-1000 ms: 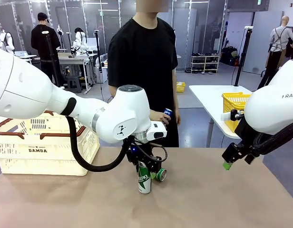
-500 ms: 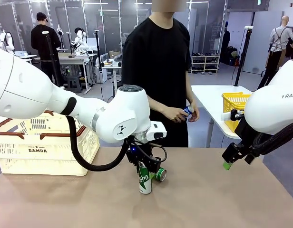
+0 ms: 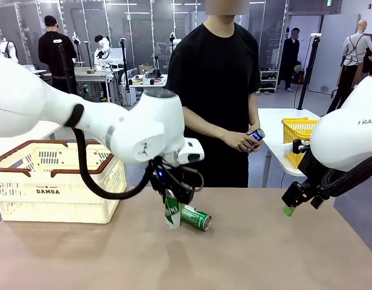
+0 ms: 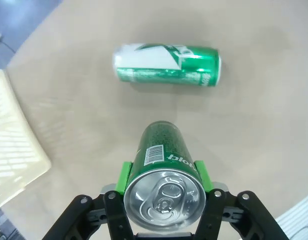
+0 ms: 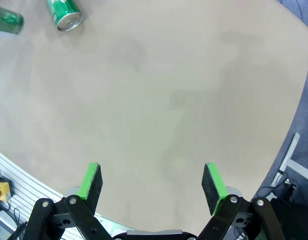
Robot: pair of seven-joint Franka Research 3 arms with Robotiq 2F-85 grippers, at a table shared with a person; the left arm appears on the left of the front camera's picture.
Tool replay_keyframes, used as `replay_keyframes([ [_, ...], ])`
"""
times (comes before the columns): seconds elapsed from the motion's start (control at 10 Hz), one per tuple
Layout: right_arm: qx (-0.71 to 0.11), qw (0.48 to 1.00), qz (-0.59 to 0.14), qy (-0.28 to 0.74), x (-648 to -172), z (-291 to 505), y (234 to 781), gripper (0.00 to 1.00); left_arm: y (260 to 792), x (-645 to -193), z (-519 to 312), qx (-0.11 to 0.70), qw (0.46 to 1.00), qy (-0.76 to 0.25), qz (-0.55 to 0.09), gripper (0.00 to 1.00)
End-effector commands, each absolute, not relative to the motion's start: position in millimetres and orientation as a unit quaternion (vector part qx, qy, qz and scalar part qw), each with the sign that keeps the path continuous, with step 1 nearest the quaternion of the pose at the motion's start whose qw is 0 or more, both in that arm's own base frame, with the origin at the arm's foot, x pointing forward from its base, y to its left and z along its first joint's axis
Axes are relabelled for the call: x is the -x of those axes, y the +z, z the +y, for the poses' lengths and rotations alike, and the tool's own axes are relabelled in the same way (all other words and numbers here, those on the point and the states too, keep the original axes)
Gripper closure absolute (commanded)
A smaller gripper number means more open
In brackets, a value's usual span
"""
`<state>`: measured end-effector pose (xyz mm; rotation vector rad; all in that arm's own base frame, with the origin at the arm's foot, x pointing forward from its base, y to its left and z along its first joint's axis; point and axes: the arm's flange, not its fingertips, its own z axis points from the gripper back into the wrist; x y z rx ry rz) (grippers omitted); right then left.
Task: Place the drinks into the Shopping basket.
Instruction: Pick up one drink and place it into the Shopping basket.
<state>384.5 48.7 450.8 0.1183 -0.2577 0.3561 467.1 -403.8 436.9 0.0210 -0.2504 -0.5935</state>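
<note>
Green pads (image 4: 125,174) of your left gripper (image 4: 164,172) pinch a green can (image 4: 161,145) near its top, and the can leans a little over the brown table (image 3: 264,254). A second green can (image 3: 195,218) lies on its side just beside it. Your right gripper (image 5: 151,172) hangs over bare table with its fingers spread wide and holds nothing. Farther back on the left sits the white basket (image 3: 53,187), well apart from both cans. Across the table, a person's hand (image 3: 241,140) holds a blue can (image 3: 256,135)
</note>
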Motion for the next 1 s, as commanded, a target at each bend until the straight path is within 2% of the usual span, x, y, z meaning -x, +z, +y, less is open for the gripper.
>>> replay_keyframes([
  [0.0, -0.062, 0.973, -0.126, 0.183, -385.0, 46.5, 452.1, 0.0, 477.8, -457.8, -373.5, -0.02, 0.954, -0.254, -0.156, 1.0],
  [0.5, -0.062, 0.973, -0.126, 0.183, -385.0, 46.5, 452.1, 0.0, 551.7, -453.3, -327.3, -0.011, 0.957, -0.221, -0.186, 1.0],
  [0.9, -0.062, 0.973, -0.126, 0.183, -385.0, 46.5, 452.1, 0.0, 549.1, -463.1, -334.7, -0.02, 0.954, -0.228, -0.191, 1.0],
])
